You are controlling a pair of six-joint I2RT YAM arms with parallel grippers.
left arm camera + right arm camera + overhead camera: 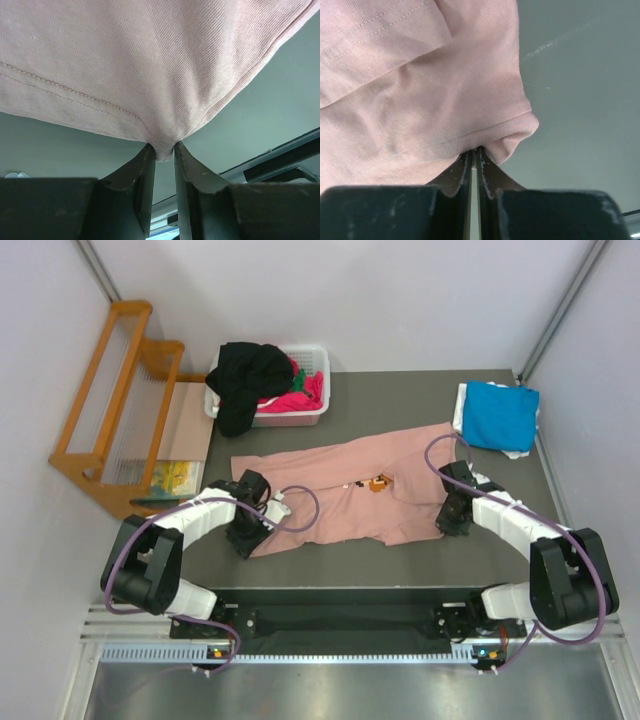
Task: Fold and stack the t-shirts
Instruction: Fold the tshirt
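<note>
A dusty salmon-pink t-shirt (340,485) with a small orange-dark chest print lies spread across the middle of the dark table. My left gripper (248,537) pinches its near left corner (164,150) between nearly closed fingers. My right gripper (452,525) is shut on the folded hem (510,132) at the shirt's near right edge. A folded bright blue t-shirt (500,415) lies at the far right on white cloth. Black (245,380), magenta and green shirts are piled in the basket.
A white slatted plastic basket (315,418) stands at the table's far left. A wooden rack (115,400) stands on the table to the left. The table's near edge and a metal rail (340,625) run below the arms.
</note>
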